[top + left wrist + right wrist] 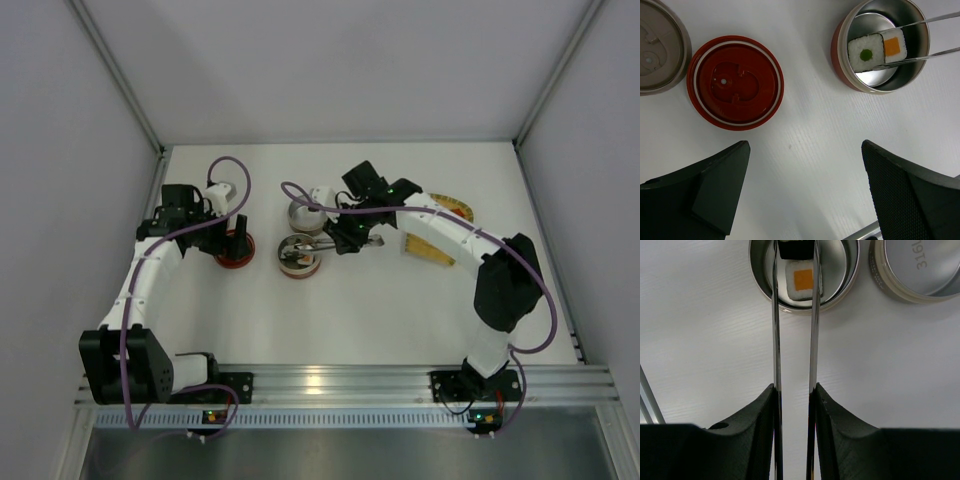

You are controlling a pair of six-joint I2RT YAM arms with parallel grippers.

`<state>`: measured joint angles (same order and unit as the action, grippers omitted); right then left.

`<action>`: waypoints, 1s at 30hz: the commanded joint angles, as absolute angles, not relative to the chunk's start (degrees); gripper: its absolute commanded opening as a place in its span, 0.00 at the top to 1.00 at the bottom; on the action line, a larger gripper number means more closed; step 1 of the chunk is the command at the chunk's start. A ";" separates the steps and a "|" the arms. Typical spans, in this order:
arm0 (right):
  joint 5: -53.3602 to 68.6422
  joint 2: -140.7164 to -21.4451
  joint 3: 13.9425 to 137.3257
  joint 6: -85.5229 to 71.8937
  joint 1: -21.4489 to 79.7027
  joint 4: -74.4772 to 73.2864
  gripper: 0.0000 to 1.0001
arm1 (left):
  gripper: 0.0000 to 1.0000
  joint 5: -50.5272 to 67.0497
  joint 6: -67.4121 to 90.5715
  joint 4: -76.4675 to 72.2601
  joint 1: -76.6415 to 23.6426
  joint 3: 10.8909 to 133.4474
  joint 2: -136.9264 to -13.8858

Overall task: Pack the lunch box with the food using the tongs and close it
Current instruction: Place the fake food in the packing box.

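The lunch box (842,60), a round steel tub with a red outer wall, holds two white pieces of food: one with a green dot (865,52) and one with an orange top (895,46). The tongs (776,340) are clamped in my shut right gripper (794,387), and their two thin arms reach into the lunch box (850,280) on either side of the orange-topped piece (802,280). My left gripper (805,145) hangs open and empty over bare table, just below the red lid (735,82). In the top view the right gripper (350,237) sits right of the box (298,255).
A beige lid (657,47) lies left of the red lid. A second steel container (920,270) stands beside the lunch box, also visible as the steel container (305,213). The yellow woven tray (432,250) lies under the right arm. White walls enclose the table.
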<state>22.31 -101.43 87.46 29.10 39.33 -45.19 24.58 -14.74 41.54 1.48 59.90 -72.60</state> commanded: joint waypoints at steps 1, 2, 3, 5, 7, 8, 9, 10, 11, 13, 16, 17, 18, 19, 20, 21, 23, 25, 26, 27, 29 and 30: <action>24.87 -101.60 89.30 28.65 40.52 -38.94 0.94 | 0.02 24.79 -15.47 39.46 1.76 59.68 -73.04; 25.05 -101.69 89.04 28.65 40.52 -38.67 0.95 | 0.02 24.79 -15.56 39.38 1.84 59.59 -73.21; 25.14 -101.78 88.77 28.57 40.52 -38.50 0.95 | 0.02 24.79 -15.56 39.20 1.85 59.59 -73.21; 25.31 -102.04 88.24 28.74 40.43 -38.06 0.95 | 0.02 24.79 -15.56 39.29 1.76 59.50 -73.39; 25.49 -102.56 87.63 29.00 40.52 -38.06 0.92 | 0.02 24.70 -15.73 39.20 1.84 59.50 -73.48; 25.40 -102.66 87.37 29.09 40.43 -37.97 0.91 | 0.02 24.70 -15.65 39.11 1.85 59.41 -73.56; 25.31 -103.00 87.02 29.18 40.43 -38.06 0.89 | 0.02 24.52 -15.73 39.20 1.85 59.50 -73.48; 25.14 -103.36 86.75 29.35 40.43 -38.06 0.89 | 0.02 24.52 -15.73 39.11 1.76 59.41 -73.48; 24.96 -103.36 86.57 29.79 40.43 -38.14 0.89 | 0.02 24.52 -15.82 39.11 1.84 59.41 -73.56; 24.79 -103.54 85.70 30.06 40.43 -37.79 0.88 | 0.02 24.52 -15.91 39.11 1.85 59.33 -73.48; 24.61 -104.06 85.34 30.58 40.43 -37.88 0.84 | 0.02 24.52 -16.00 39.11 1.85 59.33 -73.56; 24.52 -104.15 85.34 30.76 40.43 -37.97 0.80 | 0.02 24.52 -16.00 39.20 1.85 59.33 -73.65; 24.52 -104.24 85.25 30.76 40.43 -38.14 0.71 | 0.02 24.35 -15.91 39.11 1.85 59.24 -73.65; 24.43 -104.15 85.17 30.76 40.43 -38.23 0.67 | 0.02 24.43 -16.00 39.11 1.85 59.33 -73.65; 24.43 -104.06 85.25 30.94 40.52 -38.41 0.64 | 0.02 24.43 -16.08 39.20 1.85 59.24 -73.65; 24.43 -103.98 85.25 30.85 40.52 -38.58 0.59 | 0.02 24.43 -16.00 39.11 1.93 59.33 -73.57; 24.52 -103.36 85.52 30.76 40.43 -38.85 0.56 | 0.02 24.43 -16.08 39.11 1.85 59.41 -73.57; 24.52 -102.66 85.78 30.67 40.43 -39.20 0.56 | 0.02 24.52 -16.08 39.20 1.85 59.33 -73.65; 24.43 -102.48 86.04 30.67 40.52 -39.46 0.55 | 0.02 24.61 -16.00 39.20 1.85 59.50 -73.57; 24.52 -101.96 86.22 30.59 40.43 -39.72 0.55 | 0.02 24.70 -16.00 39.29 1.85 59.50 -73.56; 24.52 -101.43 86.57 30.41 40.34 -40.43 0.54 | 0.02 24.87 -15.82 39.37 1.85 59.59 -73.57; 24.52 -100.82 86.66 30.50 40.43 -40.60 0.54 | 0.02 24.96 -15.82 39.37 1.85 59.59 -73.48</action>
<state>22.79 -104.20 85.10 29.82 39.33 -41.58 24.40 -15.14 41.15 1.48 59.53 -73.58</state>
